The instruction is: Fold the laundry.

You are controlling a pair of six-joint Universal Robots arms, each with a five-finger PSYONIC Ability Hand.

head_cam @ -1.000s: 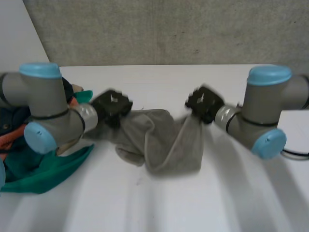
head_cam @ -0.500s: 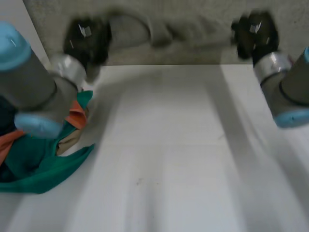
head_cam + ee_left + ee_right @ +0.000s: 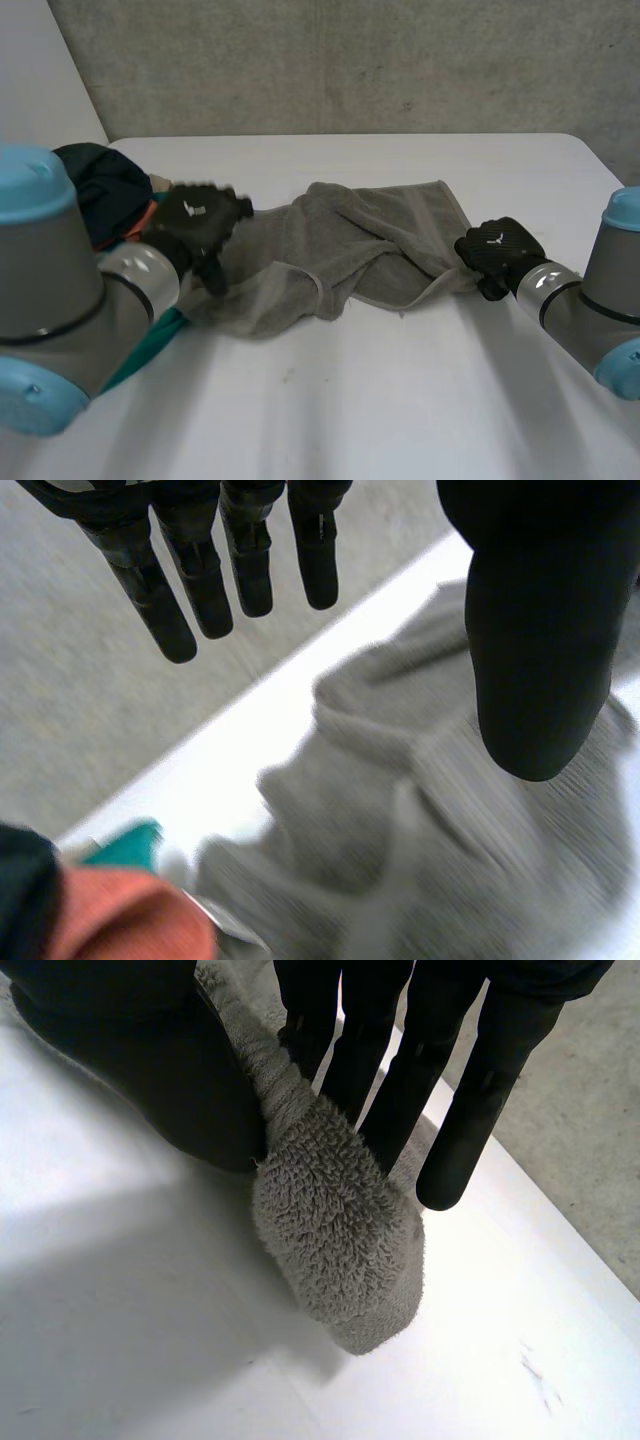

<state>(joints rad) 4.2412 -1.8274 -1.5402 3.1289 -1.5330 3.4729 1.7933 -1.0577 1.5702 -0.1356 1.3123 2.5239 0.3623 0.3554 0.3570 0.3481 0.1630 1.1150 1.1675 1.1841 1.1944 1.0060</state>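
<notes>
Bunching threatens: the rumpled grey terry towel [image 3: 335, 240] lies mid-frame on the white table [image 3: 400, 400], its right end pinched by the right hand [image 3: 497, 255], the left hand [image 3: 200, 222] hanging spread and empty over its left end, so a one-sided pull could drag it askew.

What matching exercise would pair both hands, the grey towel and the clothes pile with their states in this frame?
Things: 1 left hand; 2 right hand; 3 grey towel; 4 clothes pile.
States: A heaped at an edge of the table; B fingers straight, holding nothing; C pinching the towel's end; D lying rumpled across the table.
Pairs: 1-B, 2-C, 3-D, 4-A.
</notes>
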